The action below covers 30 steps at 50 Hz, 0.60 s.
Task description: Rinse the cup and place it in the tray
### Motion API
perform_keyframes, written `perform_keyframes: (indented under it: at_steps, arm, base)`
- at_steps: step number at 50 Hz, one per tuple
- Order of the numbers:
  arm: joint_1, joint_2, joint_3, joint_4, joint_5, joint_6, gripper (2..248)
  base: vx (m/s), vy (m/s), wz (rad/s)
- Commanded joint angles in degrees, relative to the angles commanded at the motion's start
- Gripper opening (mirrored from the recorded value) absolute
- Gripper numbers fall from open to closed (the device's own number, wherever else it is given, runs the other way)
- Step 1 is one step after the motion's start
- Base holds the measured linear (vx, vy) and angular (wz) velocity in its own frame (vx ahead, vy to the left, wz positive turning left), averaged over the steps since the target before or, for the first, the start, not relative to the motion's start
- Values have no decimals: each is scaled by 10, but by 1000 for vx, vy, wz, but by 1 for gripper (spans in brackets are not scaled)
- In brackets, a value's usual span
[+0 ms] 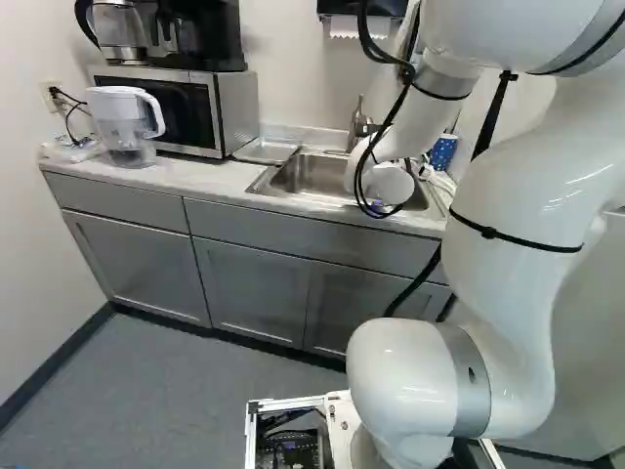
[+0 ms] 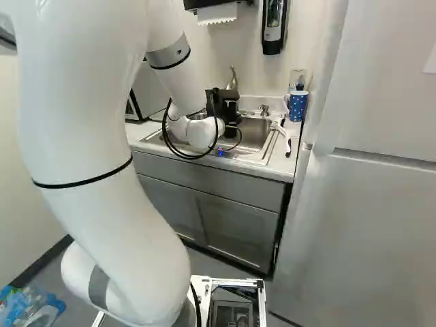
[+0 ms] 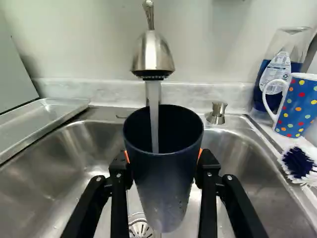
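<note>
Over the sink [image 3: 64, 171], end effector [image 2: 229, 117] facing faucet [image 3: 152, 52]

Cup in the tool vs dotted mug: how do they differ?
The cup is plain and dark; the mug is blue with coloured dots. The cup shows no handle; the mug has one. The cup is held in the tool under running water; the mug stands beside the sink. Both are upright.

The white arm [image 2: 102, 143] arches forward, the gripper [image 2: 223, 105] holding the dark cup.
</note>
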Motion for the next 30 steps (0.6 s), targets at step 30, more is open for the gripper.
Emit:
perform_keyframes:
  at_steps: [30]
  arm:
    - [0,0,0,0,0,0,126]
  base:
    - [0,0,0]
